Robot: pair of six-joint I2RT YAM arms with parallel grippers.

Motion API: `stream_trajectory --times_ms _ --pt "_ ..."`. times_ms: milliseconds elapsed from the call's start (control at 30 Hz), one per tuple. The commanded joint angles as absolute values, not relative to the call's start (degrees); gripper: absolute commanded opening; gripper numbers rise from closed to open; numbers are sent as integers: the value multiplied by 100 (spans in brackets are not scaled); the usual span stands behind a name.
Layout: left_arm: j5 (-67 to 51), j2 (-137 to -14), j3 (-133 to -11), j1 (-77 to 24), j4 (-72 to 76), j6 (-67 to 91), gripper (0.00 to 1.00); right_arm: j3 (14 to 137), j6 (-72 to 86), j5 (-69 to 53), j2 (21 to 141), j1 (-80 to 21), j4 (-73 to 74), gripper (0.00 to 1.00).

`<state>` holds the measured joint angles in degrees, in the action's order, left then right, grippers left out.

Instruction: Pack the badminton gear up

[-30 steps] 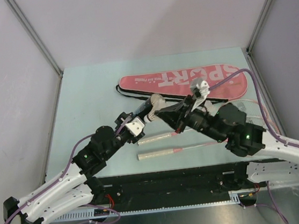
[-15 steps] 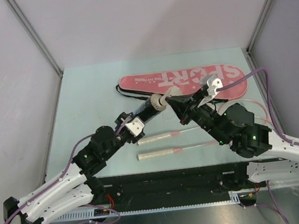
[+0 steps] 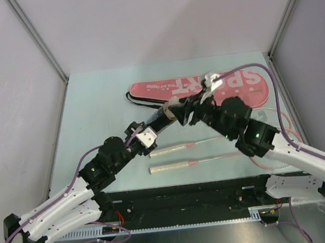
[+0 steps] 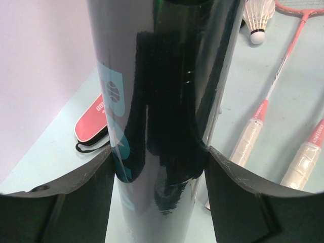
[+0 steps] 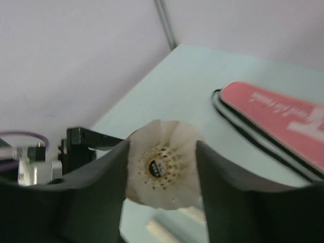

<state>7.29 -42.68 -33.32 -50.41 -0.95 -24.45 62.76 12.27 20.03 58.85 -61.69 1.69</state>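
Your counter [image 3: 89, 100] is pale green. Across its far half you have the pink bag [image 3: 159, 88] lying flat, lettering up, with its black strap [image 3: 133, 99] at the left end. Nearer you lie the far racket [image 3: 169, 150] and the near racket [image 3: 168, 168], side by side, white handles pointing left and pink shafts running right. A shuttlecock [image 4: 257, 17] lies on its side just beside one shaft.

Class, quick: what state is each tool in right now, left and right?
Left tool: closed on the tube.
Right tool: around the shuttlecock; gripped or loose, it cannot be told.
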Motion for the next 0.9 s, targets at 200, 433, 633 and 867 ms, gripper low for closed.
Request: stream_trajectory --times_ms 200,433,633,867 --pt "650 -4157 -3595 -5071 369 -2408 16 6661 3209 -2487 5967 -4280 421 78" --pt "668 -4157 -3586 -5080 369 -2408 16 6986 2857 -2075 6187 -4622 896 76" --pt "659 -4157 -3586 -5080 369 -2408 16 7207 2558 -1056 6179 -4860 1450 77" --pt "650 -4148 -3595 -5080 369 -2408 16 7277 2391 -738 5783 -4588 1775 89"
